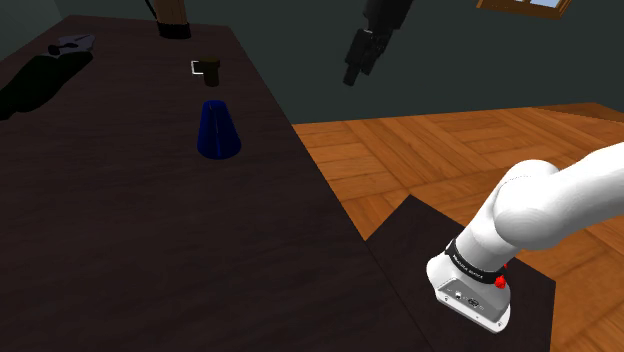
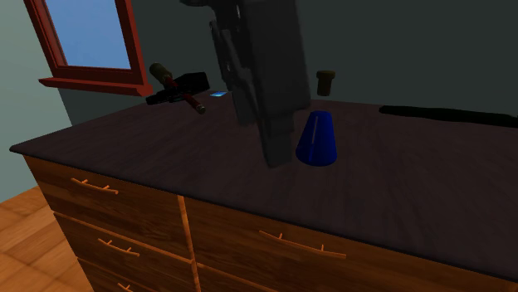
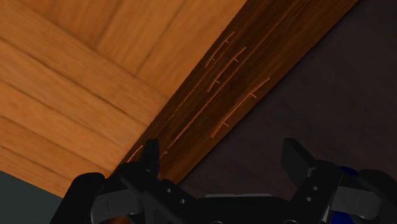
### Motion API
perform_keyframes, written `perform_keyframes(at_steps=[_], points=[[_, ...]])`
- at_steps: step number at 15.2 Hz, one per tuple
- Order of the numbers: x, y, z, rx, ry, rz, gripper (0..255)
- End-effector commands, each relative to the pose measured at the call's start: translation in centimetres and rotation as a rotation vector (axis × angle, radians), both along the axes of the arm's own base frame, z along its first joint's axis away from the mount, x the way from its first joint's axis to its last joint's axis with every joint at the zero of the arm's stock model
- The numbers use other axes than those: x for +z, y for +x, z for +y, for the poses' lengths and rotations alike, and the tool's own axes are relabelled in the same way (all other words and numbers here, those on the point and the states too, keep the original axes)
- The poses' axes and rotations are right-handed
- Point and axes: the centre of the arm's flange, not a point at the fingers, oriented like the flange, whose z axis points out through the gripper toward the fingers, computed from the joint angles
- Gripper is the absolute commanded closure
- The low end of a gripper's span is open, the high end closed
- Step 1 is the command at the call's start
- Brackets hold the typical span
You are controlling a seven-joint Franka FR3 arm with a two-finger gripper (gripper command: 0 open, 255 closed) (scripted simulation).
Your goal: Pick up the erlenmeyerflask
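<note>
The flask (image 1: 217, 130) is a dark blue cone standing upright on the dark dresser top (image 1: 120, 230); it also stands mid-surface in the second exterior view (image 2: 317, 138). My black gripper (image 1: 352, 78) hangs high in the air, off to the shoulder view's right of the flask, over the dresser's front edge. In the second exterior view the gripper (image 2: 274, 158) looms in front of the flask, well apart from it. The wrist view has the gripper (image 3: 222, 156) open with nothing between its fingers, looking down on the dresser's front edge and drawer handles. A sliver of blue (image 3: 347, 170) peeks beside one finger.
A small brown cup (image 1: 212, 70) stands behind the flask. Dark objects (image 1: 40, 80) lie at the far left, and a black and brown tool (image 2: 178, 87) lies near the window (image 2: 83, 41). Wooden floor (image 1: 450, 150) lies beyond the dresser's edge.
</note>
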Motion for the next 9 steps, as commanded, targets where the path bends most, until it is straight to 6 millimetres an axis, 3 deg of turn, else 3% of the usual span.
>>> perform_keyframes(at_steps=[1, 9], points=[[0.1, 1.5, 2.4, 0.012, -0.008, -0.007, 0], [1.4, 6.6, 11.7, 0.056, -0.046, -0.032, 0]])
